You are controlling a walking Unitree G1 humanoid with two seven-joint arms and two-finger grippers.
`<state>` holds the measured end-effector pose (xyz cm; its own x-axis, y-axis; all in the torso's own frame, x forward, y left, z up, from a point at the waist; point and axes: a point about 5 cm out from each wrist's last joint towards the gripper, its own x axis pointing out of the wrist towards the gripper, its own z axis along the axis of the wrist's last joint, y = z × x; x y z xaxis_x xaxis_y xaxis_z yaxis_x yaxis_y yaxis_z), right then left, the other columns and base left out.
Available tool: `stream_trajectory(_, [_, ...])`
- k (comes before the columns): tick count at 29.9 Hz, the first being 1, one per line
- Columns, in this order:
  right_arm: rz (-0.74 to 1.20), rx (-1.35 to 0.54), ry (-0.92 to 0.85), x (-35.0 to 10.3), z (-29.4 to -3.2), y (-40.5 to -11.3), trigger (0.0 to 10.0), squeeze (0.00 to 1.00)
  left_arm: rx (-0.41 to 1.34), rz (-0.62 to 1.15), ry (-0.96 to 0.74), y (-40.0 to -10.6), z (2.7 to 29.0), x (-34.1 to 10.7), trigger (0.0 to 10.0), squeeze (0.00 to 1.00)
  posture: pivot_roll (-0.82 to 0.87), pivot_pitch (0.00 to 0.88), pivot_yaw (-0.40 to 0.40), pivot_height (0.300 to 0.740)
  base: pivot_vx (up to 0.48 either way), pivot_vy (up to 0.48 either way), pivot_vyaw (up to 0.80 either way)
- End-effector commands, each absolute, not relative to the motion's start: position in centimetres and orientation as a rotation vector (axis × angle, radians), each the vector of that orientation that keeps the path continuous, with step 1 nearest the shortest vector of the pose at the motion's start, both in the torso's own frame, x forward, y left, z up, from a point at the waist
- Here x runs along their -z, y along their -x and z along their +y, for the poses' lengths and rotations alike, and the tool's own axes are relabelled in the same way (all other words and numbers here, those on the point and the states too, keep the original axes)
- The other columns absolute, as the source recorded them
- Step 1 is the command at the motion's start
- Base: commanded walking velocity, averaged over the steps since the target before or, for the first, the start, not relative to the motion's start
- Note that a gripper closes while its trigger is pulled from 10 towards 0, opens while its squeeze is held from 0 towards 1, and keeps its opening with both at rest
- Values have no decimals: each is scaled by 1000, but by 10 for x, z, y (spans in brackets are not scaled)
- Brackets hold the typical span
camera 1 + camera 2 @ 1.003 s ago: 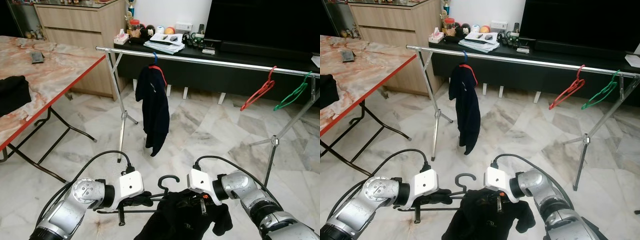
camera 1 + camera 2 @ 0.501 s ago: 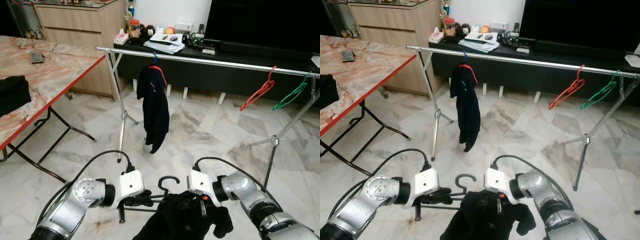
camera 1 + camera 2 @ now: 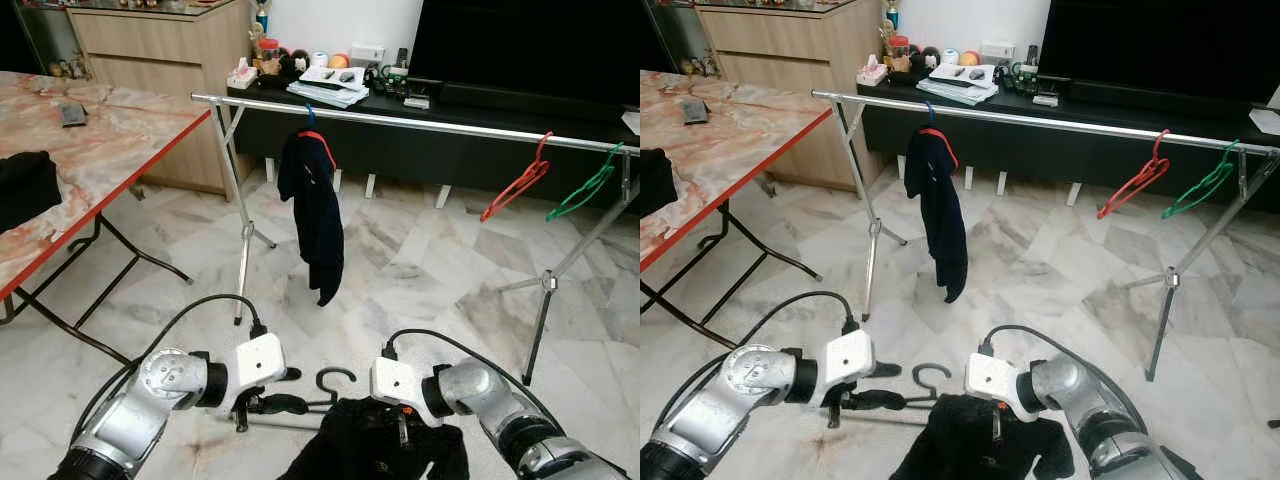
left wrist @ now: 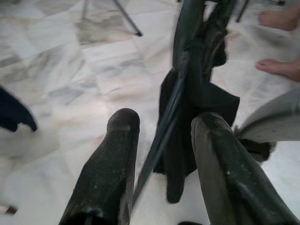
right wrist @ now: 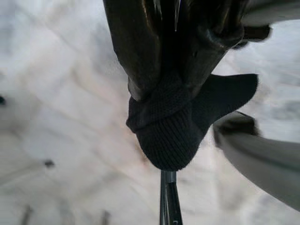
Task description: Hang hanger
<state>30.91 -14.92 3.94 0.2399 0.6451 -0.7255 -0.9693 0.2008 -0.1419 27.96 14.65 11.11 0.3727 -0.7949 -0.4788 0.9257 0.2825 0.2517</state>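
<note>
A black hanger draped with a black garment hangs low in front of me, between both grippers. My left gripper stands open, its fingers apart on either side of the hanger's thin bar. My right gripper is shut on the hanger through the knit garment, which hides its fingertips. Further off, a silver clothes rail spans the room. It carries a dark garment, a red hanger and a green hanger.
A marble-top folding table with a red edge stands at the left, with a black cloth on it. The rack's legs reach the floor. A cluttered TV console lies behind. A person's bare feet are nearby.
My left gripper's fingers still stand apart on either side of the hanger bar. The hanger and garment have sunk a little lower. The dark garment on the rail has swung to the right.
</note>
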Motion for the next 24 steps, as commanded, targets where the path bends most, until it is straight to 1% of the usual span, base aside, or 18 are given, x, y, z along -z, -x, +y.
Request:
stream_trajectory(1, [612,-1104,653,-33,-156,-309,0,0,1070,254,-537,-284,156,-113,10000,1000,116,58,-66,740,0,0,0])
stream_trajectory(2, [618,-1061,618,-28,-156,-307,0,0,964,211,-516,-289,161,-113,10000,1000,115,59,-63,740,0,0,0])
stream_trajectory(3, [620,-1040,600,-25,-156,-305,0,0,910,194,-508,-292,164,-113,10000,1000,113,58,-61,740,0,0,0])
stream_trajectory(5, [617,-1013,576,-23,-155,-304,0,0,845,184,-498,-294,168,-112,10000,1000,111,57,-59,740,0,0,0])
stream_trajectory(6, [610,-972,564,-21,-155,-304,0,0,773,175,-499,-295,172,-109,10000,1000,107,54,-55,740,0,0,0])
stream_trajectory(8, [606,-952,559,-21,-155,-305,0,0,724,171,-485,-296,175,-108,10000,1000,107,53,-54,740,0,0,0])
stream_trajectory(9, [587,-876,544,-21,-156,-308,0,0,585,167,-449,-300,183,-99,10000,1000,100,46,-51,740,0,0,0])
stream_trajectory(10, [580,-839,527,-22,-156,-310,0,0,526,173,-432,-300,187,-94,10000,663,98,45,-51,740,0,0,0])
stream_trajectory(11, [568,-796,504,-22,-156,-311,0,0,466,186,-399,-301,191,-87,10000,0,93,42,-53,740,0,0,0])
stream_trajectory(12, [560,-771,490,-23,-156,-312,0,0,433,195,-377,-300,194,-82,10000,0,93,42,-53,740,0,0,0])
stream_trajectory(13, [556,-693,454,-21,-158,-313,0,0,350,242,-320,-299,201,-67,10000,0,94,35,-54,740,0,0,0])
stream_trajectory(14, [556,-693,454,-21,-158,-313,0,0,350,242,-320,-299,201,-67,10000,0,94,35,-54,740,0,0,0])
stream_trajectory(16, [565,-589,382,-15,-160,-310,0,0,263,345,-300,-291,212,-41,10000,0,90,28,-51,740,0,0,0])
stream_trajectory(18, [576,-510,302,-7,-160,-304,0,0,199,444,-318,-280,221,-20,10000,0,85,24,-46,740,0,0,0])
stream_trajectory(19, [600,-420,254,3,-163,-296,0,0,148,524,-310,-267,228,-1,10000,0,86,22,-43,740,0,0,0])
stream_trajectory(20, [600,-420,254,3,-163,-296,0,0,148,524,-310,-267,228,-1,10000,0,86,22,-43,740,0,0,0])
stream_trajectory(21, [626,-291,170,11,-170,-289,0,0,97,595,-293,-254,234,14,10000,0,87,20,-36,740,0,0,0])
stream_trajectory(24, [677,-114,53,24,-181,-275,0,0,32,681,-248,-234,240,32,10000,0,77,16,-30,740,0,0,0])
